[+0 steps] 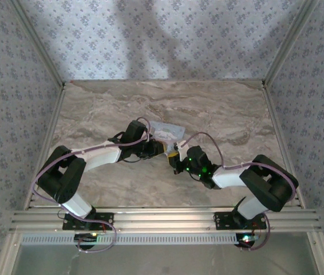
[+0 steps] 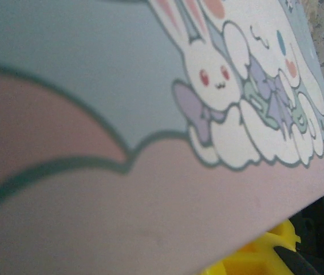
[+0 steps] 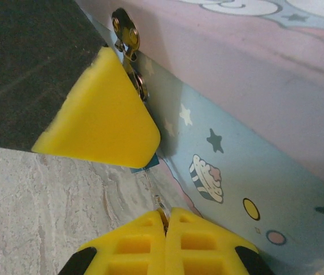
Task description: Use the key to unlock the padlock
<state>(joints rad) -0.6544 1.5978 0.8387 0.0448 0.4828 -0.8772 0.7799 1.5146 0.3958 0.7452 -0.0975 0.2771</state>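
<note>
**Seating the key in the padlock**

Against the tin (image 1: 168, 132), my left tool (image 1: 157, 148) is resting; its width I cannot tell. Just beside the tin's side wall, my right tool (image 3: 165, 220) is pinching the key (image 3: 157, 197), whose tip is meeting the padlock (image 3: 146, 162). Next, I judge: push in, then twist gently.

Possibly a lab booth: wallpapered walls (image 1: 150, 34), marble tabletop (image 1: 219, 114).
</note>
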